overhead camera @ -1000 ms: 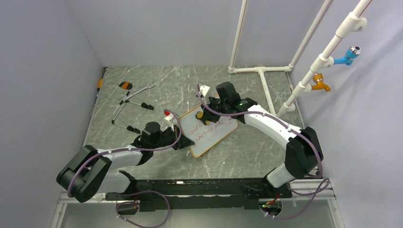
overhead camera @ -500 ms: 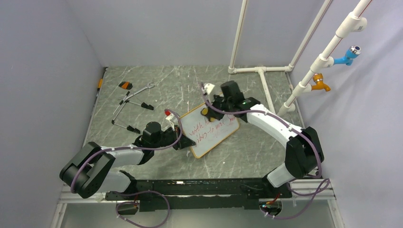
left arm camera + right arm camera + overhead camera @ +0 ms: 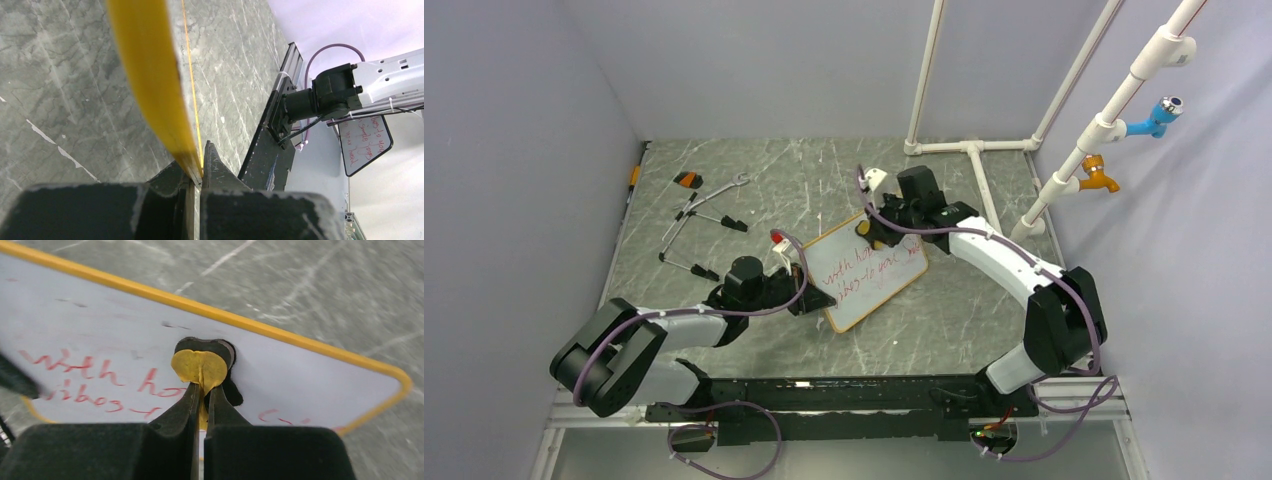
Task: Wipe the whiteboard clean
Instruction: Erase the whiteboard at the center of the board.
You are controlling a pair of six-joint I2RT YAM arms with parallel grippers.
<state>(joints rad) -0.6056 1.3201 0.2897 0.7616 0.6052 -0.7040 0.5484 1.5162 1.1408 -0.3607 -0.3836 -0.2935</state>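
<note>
Pinching the left end of the whiteboard (image 3: 879,285) with the left gripper (image 3: 812,302), jaws closed hard on the thin yellow-orange frame. Seen from the left wrist as a yellow strip running up and away from between the black fingertips (image 3: 214,165). Held up above mid-bench, a little right of centre, turned at a slant: one end toward the near-left, the other toward the far-right corner. Raised clear of the bench at the clamped end. Marked across the white face with a few lines of red handwriting (image 3: 854,268).

Closed tight as well, the right gripper (image 3: 871,232), on a small yellow pad (image 3: 200,366) with a black backing. Pad nipped between the fingertips and set against the board face close to its far long edge, just above the upper line of writing. White surface around the pad mostly bare, with only faint dark specks.

Scattered toward the far-left corner of the bench, well apart from the board: a silver wrench (image 3: 727,187), a small orange-and-black piece (image 3: 688,180) and several thin black-handled tools (image 3: 692,238). Standing at the far-right corner, a white pipe frame (image 3: 971,148). Fitted on the slanted pipe off the right edge, a blue tap (image 3: 1157,115) and an orange tap (image 3: 1100,176).
</note>
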